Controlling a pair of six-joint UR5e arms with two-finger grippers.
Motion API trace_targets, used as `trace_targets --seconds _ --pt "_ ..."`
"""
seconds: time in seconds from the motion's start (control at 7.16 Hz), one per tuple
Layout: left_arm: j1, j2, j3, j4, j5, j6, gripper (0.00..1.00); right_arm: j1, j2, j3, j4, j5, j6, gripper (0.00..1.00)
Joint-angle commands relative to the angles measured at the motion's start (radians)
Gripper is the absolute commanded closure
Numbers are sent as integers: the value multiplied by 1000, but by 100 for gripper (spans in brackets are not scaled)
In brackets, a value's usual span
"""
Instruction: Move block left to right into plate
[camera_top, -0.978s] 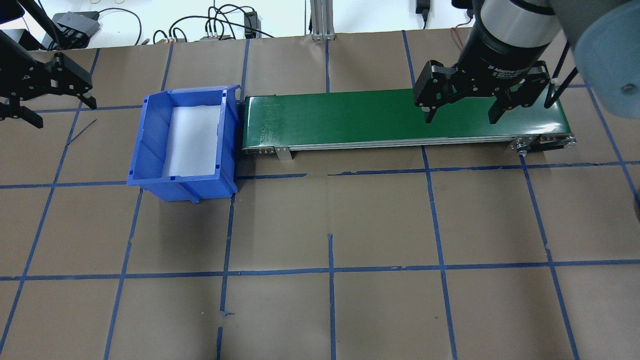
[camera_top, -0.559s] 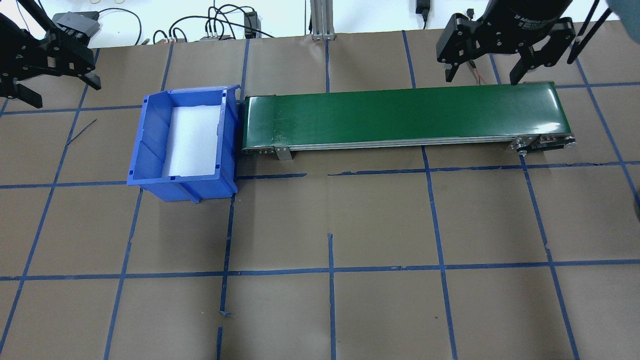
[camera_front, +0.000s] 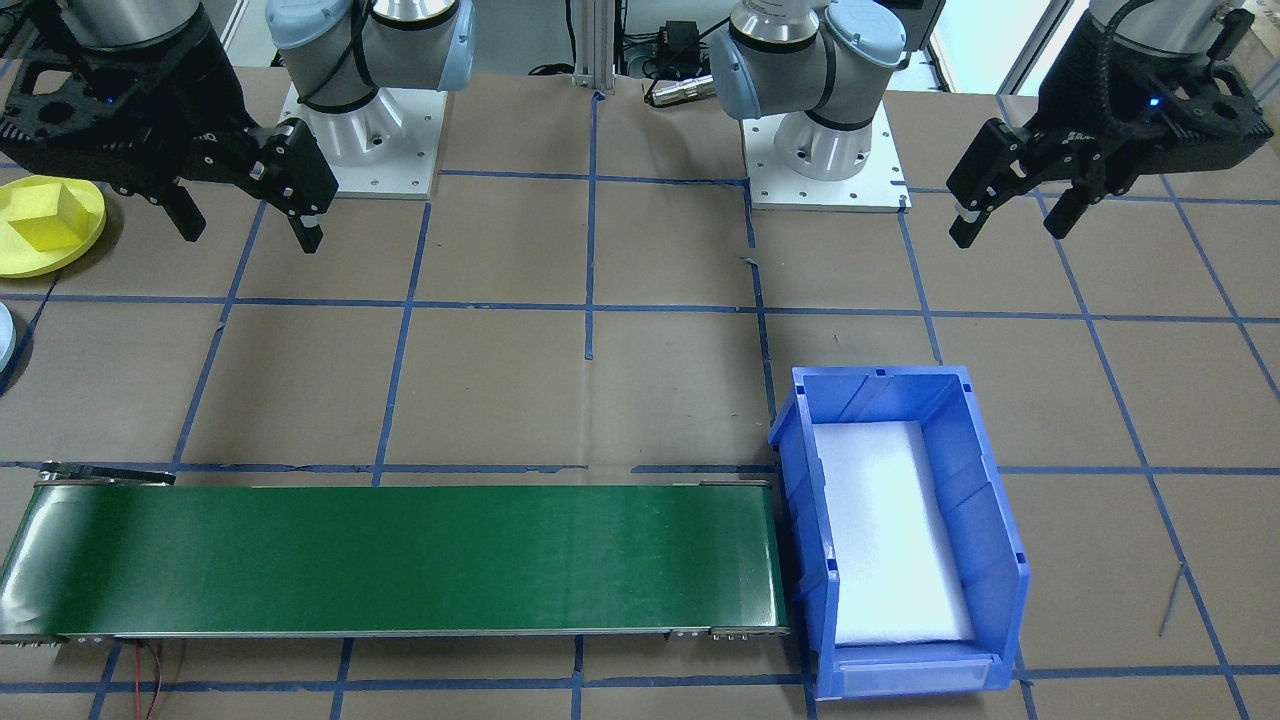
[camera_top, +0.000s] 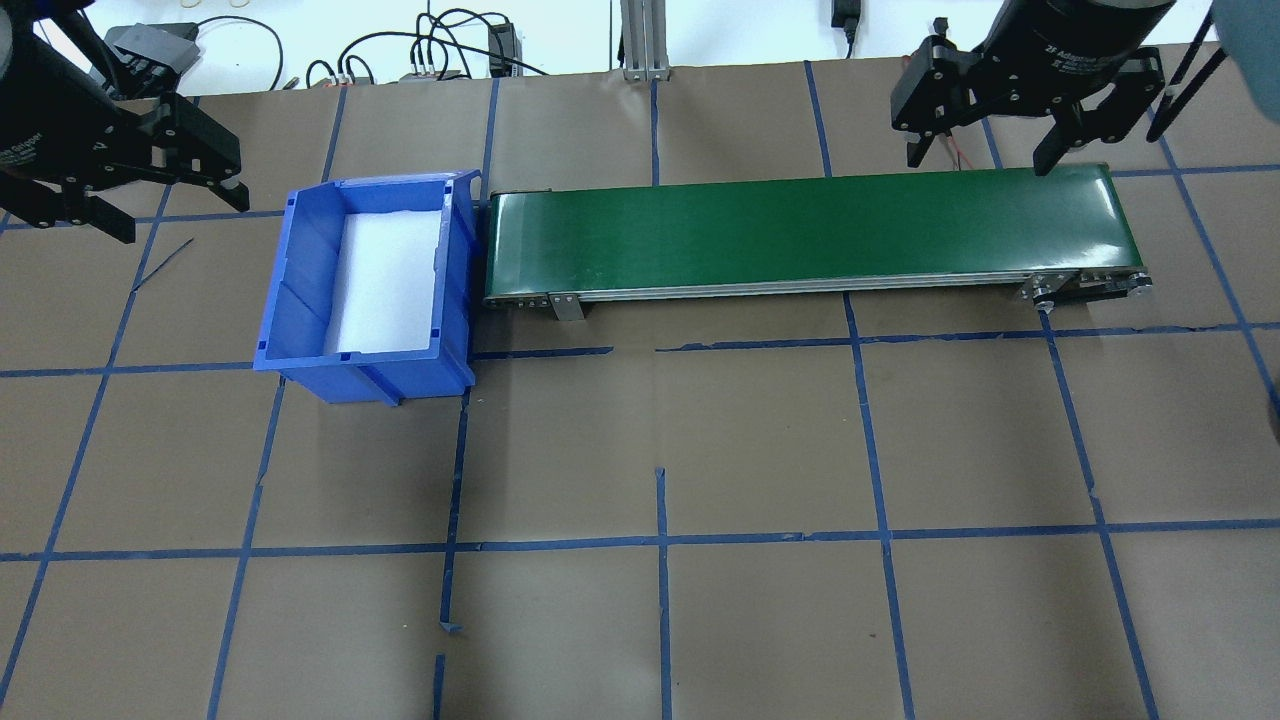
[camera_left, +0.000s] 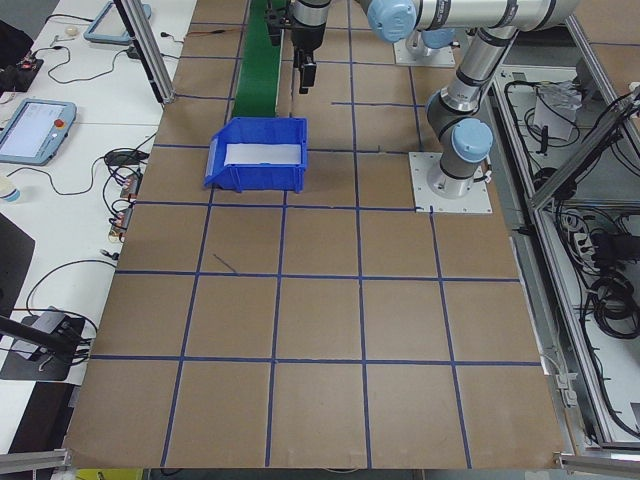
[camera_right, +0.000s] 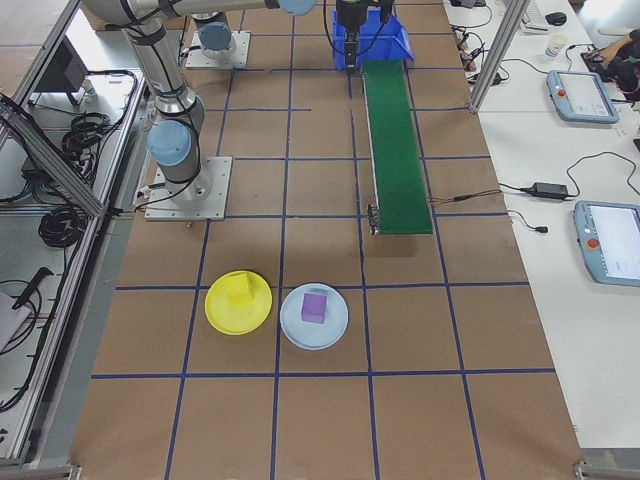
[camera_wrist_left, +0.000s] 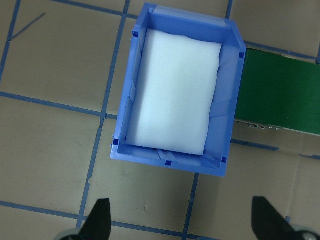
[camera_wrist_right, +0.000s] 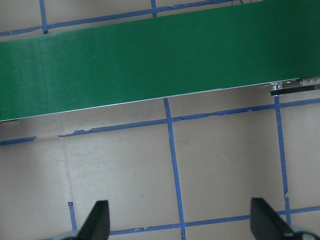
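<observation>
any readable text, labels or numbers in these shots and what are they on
"2F Adaptive", partly cut off, white print on the body of the right claw in the overhead view.
"Gripper", with blurred letters before it, on the body of the left claw.
Nothing readable on the blue bin, conveyor belt or plates.

Overhead and front cameras are facing each other, sharing the long green conveyor belt (camera_top: 800, 230) at twelve and six o'clock.
</observation>
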Motion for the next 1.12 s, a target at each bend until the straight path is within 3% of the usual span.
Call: trace_targets --seconds 0.0,0.98 --pt "-4 1 -2 0 -2 0 0 -1 -8 22 -10 6 -1 0" --pt "-4 -15 -23 -14 8 -17 0 4 -49 60 41 6 2 0"
